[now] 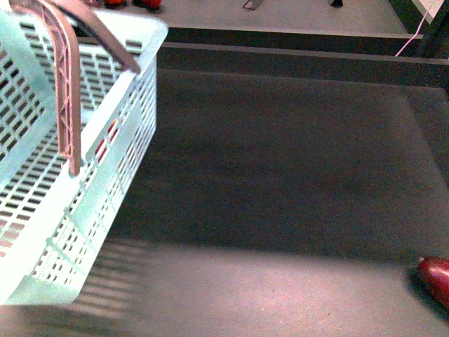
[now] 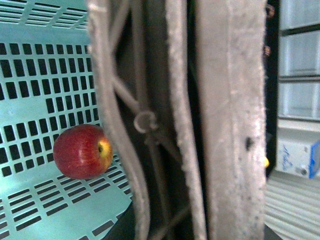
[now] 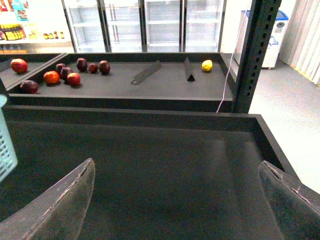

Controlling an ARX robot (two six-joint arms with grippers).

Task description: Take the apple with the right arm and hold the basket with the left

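while the left gripper's pad (image 2: 230,125) seems clamped on the handle (image 1: 69,133) of the raised, tilted basket (image 1: 42,232), the apple (image 2: 82,151) lies inside it, well left of the right gripper (image 3: 176,167), which hangs spread and empty.

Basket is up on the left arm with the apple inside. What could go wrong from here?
1. The basket hangs tilted in the front view, so the loose apple may roll across its slotted floor.
2. It hangs from one thin handle; quick moves might swing it.
3. The open right gripper could bump the maroon fruit lying front right.
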